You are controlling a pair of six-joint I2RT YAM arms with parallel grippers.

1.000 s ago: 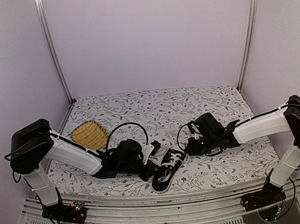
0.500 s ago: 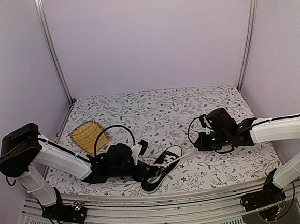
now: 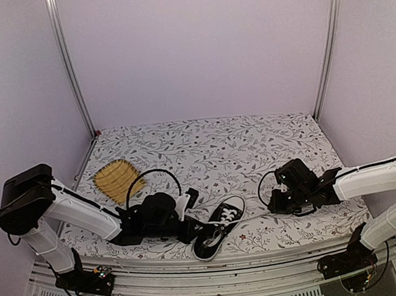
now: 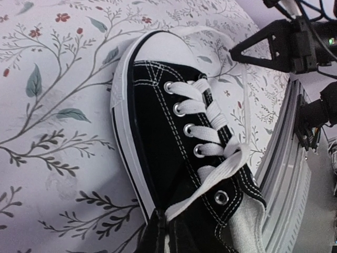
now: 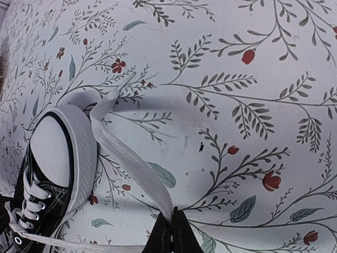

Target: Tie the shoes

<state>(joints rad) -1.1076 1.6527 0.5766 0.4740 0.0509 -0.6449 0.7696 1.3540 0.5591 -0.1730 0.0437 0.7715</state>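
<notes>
**Cropped edges, buried fingertips**

In the left wrist view, the small black canvas sneaker with white toe cap [image 4: 158, 153] loses its heel past the bottom edge. The left gripper [image 4: 159, 238] shows there only as a dark tip, clamped on the white flat lace [image 4: 210, 182], whose end vanishes inside it.

The right wrist view cuts the sneaker off at the left and bottom edges. The right gripper [image 5: 171, 233] is just two dark tips pressed together, with the lace's other end sticking out free beyond them.

From above, the lace is thin but traceable. A black cable [image 3: 150, 171] crosses the yellow woven ribbed mat [image 3: 114, 176].

White-shelled arms [image 3: 82, 206], black joints [image 3: 25, 197], looping black cables [image 3: 152, 171], black claws [image 5: 169, 232].
</notes>
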